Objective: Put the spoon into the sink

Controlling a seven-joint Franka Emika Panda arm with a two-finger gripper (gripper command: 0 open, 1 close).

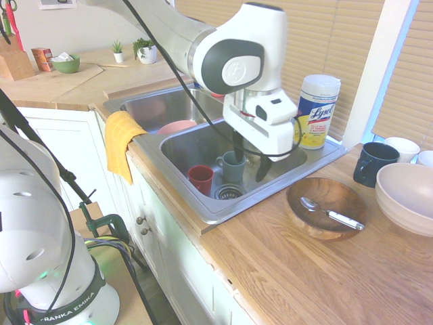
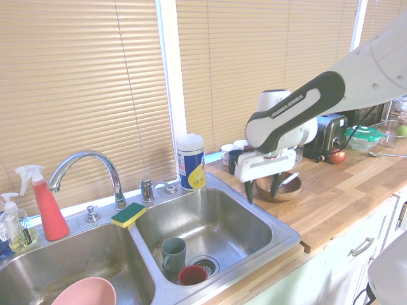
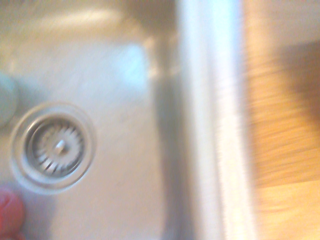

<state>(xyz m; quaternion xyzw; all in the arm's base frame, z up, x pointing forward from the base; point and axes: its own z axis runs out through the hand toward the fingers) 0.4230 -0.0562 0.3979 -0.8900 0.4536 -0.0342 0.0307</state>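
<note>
The spoon (image 1: 331, 214) is small and shiny and lies inside the round wooden bowl (image 1: 338, 196) on the counter to the right of the sink (image 1: 189, 145). In the second exterior view its handle (image 2: 289, 180) pokes over the wooden bowl's (image 2: 283, 192) rim. My gripper (image 1: 249, 161) hangs open and empty over the right basin's bowl-side edge, fingers pointing down, a short way from the bowl. From the other side the gripper (image 2: 261, 189) sits between the sink (image 2: 222, 222) and the bowl. The blurred wrist view holds the drain (image 3: 54, 147), the steel rim (image 3: 210, 125) and the wooden counter (image 3: 280, 125).
A grey-green mug (image 1: 233, 166) and a red cup (image 1: 201, 179) stand in the right basin by the drain. A pink bowl (image 1: 177, 126) lies in the left basin. A Lysol canister (image 1: 316, 112), dark mug (image 1: 373, 162) and large beige bowl (image 1: 409, 196) surround the wooden bowl.
</note>
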